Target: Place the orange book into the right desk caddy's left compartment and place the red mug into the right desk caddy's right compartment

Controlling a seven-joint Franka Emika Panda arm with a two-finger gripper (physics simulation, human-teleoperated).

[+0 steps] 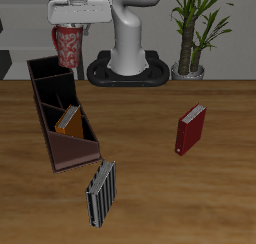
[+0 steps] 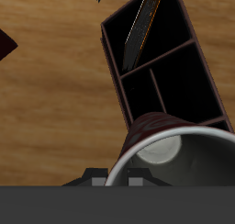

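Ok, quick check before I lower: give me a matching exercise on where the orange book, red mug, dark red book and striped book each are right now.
Things:
1. orange book
2. red mug
3. dark red book
4. grey-and-black striped book

Places:
A. on the table beyond the right desk caddy's sloped end, nearer the front edge
B. held up in the gripper above the caddy's far end
C. leaning inside the caddy's left compartment
D. standing alone on the open table, well away from the caddy

Pairs: 1-C, 2-B, 3-D, 4-A
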